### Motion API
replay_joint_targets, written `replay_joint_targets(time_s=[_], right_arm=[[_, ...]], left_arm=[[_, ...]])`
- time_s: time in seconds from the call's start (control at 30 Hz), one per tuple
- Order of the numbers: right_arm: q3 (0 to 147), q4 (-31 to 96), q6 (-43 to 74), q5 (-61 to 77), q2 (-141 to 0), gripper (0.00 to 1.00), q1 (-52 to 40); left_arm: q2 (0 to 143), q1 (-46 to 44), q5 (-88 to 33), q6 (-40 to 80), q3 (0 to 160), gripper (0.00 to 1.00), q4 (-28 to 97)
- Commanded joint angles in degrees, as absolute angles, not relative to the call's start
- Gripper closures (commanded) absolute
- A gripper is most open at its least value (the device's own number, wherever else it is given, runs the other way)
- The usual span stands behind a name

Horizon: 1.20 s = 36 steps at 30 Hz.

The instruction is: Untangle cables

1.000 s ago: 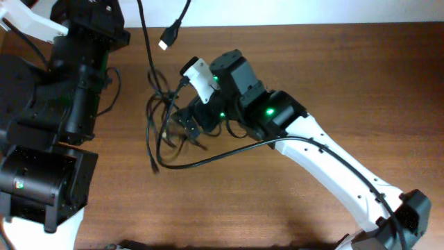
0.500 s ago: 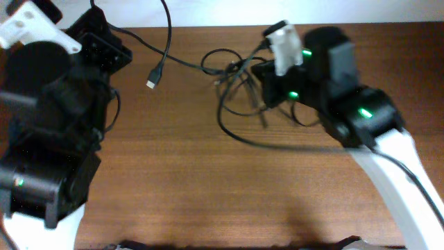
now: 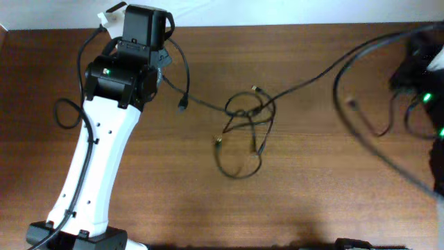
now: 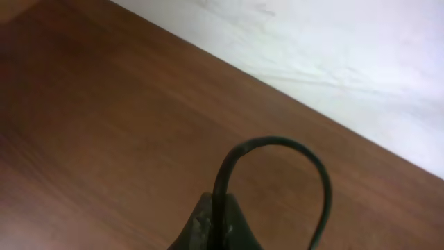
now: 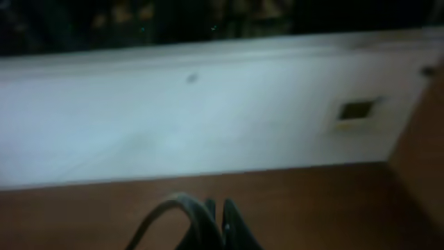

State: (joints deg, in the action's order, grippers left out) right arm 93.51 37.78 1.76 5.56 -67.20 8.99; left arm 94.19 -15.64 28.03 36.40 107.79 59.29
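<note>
The cables (image 3: pixel 246 114) lie as a loose black knot of loops in the middle of the wooden table, with small plug ends sticking out. One strand (image 3: pixel 201 103) runs left toward my left gripper (image 3: pixel 158 31) at the back left. In the left wrist view that gripper (image 4: pixel 220 212) is shut on a black cable (image 4: pixel 277 141) that arches up and to the right. Another strand (image 3: pixel 319 73) stretches right to my blurred right gripper (image 3: pixel 416 59) at the table's right edge. The right wrist view shows this gripper (image 5: pixel 216 223) shut on a cable (image 5: pixel 166 208) that loops off to the left.
A white wall (image 5: pixel 208 118) stands just behind the table's far edge. My left arm's white link (image 3: pixel 97 160) crosses the left side of the table (image 3: pixel 312 187). A thick, blurred arm wire (image 3: pixel 361 132) sweeps across the right side. A loose plug (image 3: pixel 182 105) lies left of the knot.
The right gripper went from the knot to the far right with a strand, and the left gripper came down at the back left. The bundle is now spread out.
</note>
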Motion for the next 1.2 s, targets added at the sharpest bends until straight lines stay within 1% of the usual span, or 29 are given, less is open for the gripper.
replay_joint_targets(time_s=[0.0,0.07,0.1,0.17,0.2,0.27,0.37,0.47,0.53,0.67,0.7,0.73,0.83,0.93,1.0,1.03,1.1,1.17], right_arm=[[94.1,28.3,2.5,8.6,-71.6,0.96,17.1],[95.7,23.2,5.0,12.0,-74.1,0.96,21.1],[97.7,21.3,6.0,16.7,-75.1,0.96,23.9],[103.8,20.9,10.1,25.7,-75.4,0.96,27.8],[107.4,22.1,10.2,30.2,-75.3,0.96,28.4],[111.0,22.9,9.9,29.8,-75.4,0.96,28.5],[111.7,26.0,10.0,27.8,-77.4,0.96,29.3],[111.7,31.4,9.9,35.6,-79.2,0.96,29.3],[111.7,33.1,9.2,34.5,-80.5,0.96,29.3],[111.7,33.5,2.2,27.2,-86.7,0.96,29.2],[111.7,30.7,2.1,21.9,-91.5,0.96,29.2],[111.7,27.7,2.1,19.5,-95.0,0.96,29.2],[111.7,14.2,2.2,17.3,-105.0,0.96,28.7],[113.8,1.3,1.6,12.0,-105.9,0.96,28.7],[116.0,-3.4,-0.9,10.9,-106.3,0.96,29.6],[116.8,-4.8,-2.5,7.5,-107.1,0.96,29.8],[117.6,-5.1,-5.8,5.1,-110.3,0.96,30.9],[117.6,-2.5,-3.9,4.3,-115.2,0.96,32.6]], left_arm=[[94.0,-15.6,29.4,35.9,108.0,1.00,61.7],[94.0,-15.6,29.9,36.0,108.0,1.00,64.0],[94.0,-15.6,30.1,36.0,107.9,1.00,64.9],[94.5,-15.6,34.5,36.0,107.0,1.00,65.9],[94.9,-15.6,35.0,36.0,106.1,1.00,65.6],[95.2,-15.6,34.5,36.9,105.0,1.00,65.5],[94.5,-17.0,31.1,36.8,105.0,1.00,66.8],[91.8,-19.0,31.1,36.8,105.0,1.00,66.1],[89.1,-19.3,31.1,36.8,105.0,1.00,64.5],[86.8,-19.4,31.0,36.8,105.0,1.00,62.4],[86.8,-19.4,32.6,36.8,105.0,1.00,61.9],[86.8,-19.4,35.0,36.8,105.0,1.00,61.7],[86.8,-19.4,39.1,36.6,105.0,1.00,63.3],[86.8,-19.4,39.1,36.4,105.0,1.00,63.9],[86.8,-19.4,40.4,36.4,105.0,1.00,63.9],[86.8,-19.4,40.6,36.4,105.0,1.00,63.9],[86.8,-19.4,40.6,35.7,105.0,1.00,63.9],[86.8,-19.4,41.4,34.2,105.0,1.00,63.9]])
